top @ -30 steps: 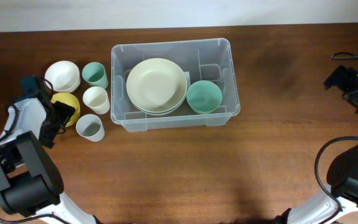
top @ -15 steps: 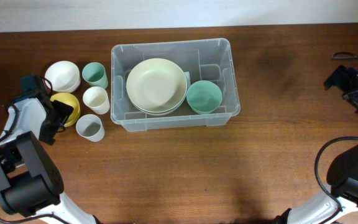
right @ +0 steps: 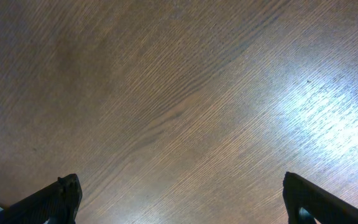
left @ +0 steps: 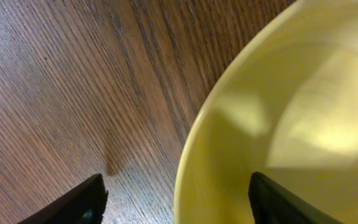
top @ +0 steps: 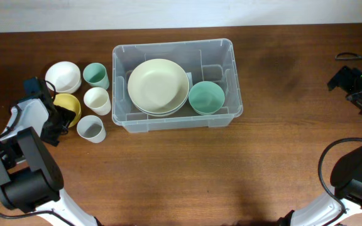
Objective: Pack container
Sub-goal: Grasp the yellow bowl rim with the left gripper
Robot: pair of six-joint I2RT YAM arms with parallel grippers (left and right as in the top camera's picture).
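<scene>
Left gripper (top: 56, 117) lowered slightly. Container (top: 228, 50) sits centred near the rear edge, long axis left-right, opening up, well right of that gripper. Count: one container holding cream bowl (top: 158, 85) and green bowl (top: 206, 97). Off its left wall: green cup (top: 95, 75), cream cup (top: 97, 100), grey cup (top: 90, 129), white bowl (top: 63, 76), yellow bowl (top: 68, 107). Left jaws are spread, straddling the yellow bowl's rim. Right gripper (right: 182, 208) is spread wide by the right edge.

Yellow bowl (top: 71, 104) nr grey cup (top: 90, 129) (wood tbl (top: 168, 176)).

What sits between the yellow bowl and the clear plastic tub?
In the overhead view, a cream cup stands between the yellow bowl and the large clear plastic tub.
</scene>
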